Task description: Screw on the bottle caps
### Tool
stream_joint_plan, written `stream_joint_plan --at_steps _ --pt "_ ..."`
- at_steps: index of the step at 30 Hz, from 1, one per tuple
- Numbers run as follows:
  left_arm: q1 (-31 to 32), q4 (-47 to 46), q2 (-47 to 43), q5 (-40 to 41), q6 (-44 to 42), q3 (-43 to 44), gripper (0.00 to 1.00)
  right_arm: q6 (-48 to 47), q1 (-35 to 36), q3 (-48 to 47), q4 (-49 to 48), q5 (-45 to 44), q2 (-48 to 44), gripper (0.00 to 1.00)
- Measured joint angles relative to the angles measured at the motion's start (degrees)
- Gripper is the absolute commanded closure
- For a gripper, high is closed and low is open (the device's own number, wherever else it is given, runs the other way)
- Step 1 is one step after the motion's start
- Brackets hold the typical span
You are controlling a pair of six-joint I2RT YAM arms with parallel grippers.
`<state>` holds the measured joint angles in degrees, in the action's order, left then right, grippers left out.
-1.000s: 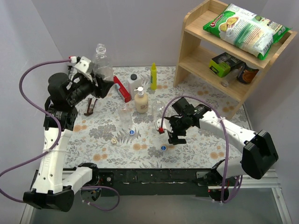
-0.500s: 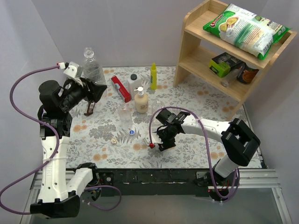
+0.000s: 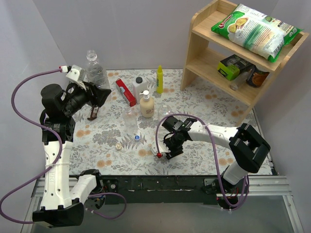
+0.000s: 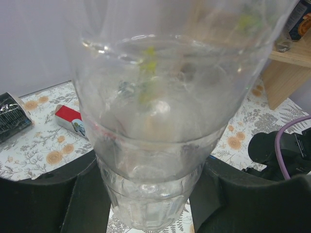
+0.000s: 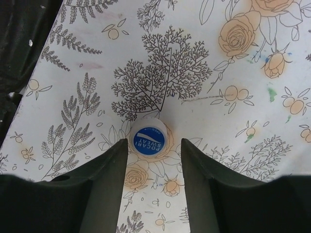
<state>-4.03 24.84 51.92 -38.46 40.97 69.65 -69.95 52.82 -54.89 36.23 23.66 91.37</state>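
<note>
My left gripper (image 3: 95, 92) is raised at the back left, shut on a clear bottle (image 3: 96, 73). The bottle's base (image 4: 146, 145) fills the left wrist view between the black fingers (image 4: 73, 199). My right gripper (image 3: 170, 152) points down at the mat near the front edge. It stands open (image 5: 154, 143) around a blue bottle cap (image 5: 149, 140), which lies flat at the fingertips, against the left one and clear of the right. A second blue cap (image 3: 137, 137) and a pale yellowish cap (image 3: 118, 146) lie on the mat. Two more clear bottles (image 3: 129, 118) (image 3: 165, 110) stand mid-table.
A beige pump soap bottle (image 3: 147, 106), a white bottle with a black lid (image 3: 139, 87), a slim yellow bottle (image 3: 159, 80) and a red box (image 3: 126, 92) stand at the back. A wooden shelf (image 3: 214, 63) with a snack bag (image 3: 255, 29) fills the right rear.
My right gripper moved left and toward the front edge, came down over the blue cap, and its jaws narrowed. The left arm swung the bottle leftward, then held still.
</note>
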Motion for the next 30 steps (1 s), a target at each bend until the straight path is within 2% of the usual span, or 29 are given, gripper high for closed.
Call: stream_joint_plan --at_steps 15,18,20,22,26,30 --pt "0.0 -0.5 0.0 0.0 1.0 -1.8 0.94 -0.2 2.0 1.5 -1.7 -2.6 1.0 0.55" --pt "-0.1 -0.9 0.0 0.0 1.1 -2.3 0.95 -0.1 2.1 1.8 -2.1 -2.8 1.0 0.59" --pt "-0.1 -0.9 0.0 -0.1 1.3 -2.6 0.95 -0.1 2.1 1.8 -2.2 -2.9 1.0 0.65" --pt "-0.2 -1.0 0.0 -0.2 1.4 -3.0 1.0 0.1 2.1 1.8 -2.3 -3.0 0.9 0.72" --pt "-0.2 -1.7 0.3 -2.1 1.2 -3.5 1.0 1.1 2.1 1.3 -1.5 -2.7 0.7 0.78" --pt "1.0 -1.7 3.7 -5.6 -0.8 -1.1 1.0 5.9 1.2 -5.1 4.0 -0.9 -1.7 0.82"
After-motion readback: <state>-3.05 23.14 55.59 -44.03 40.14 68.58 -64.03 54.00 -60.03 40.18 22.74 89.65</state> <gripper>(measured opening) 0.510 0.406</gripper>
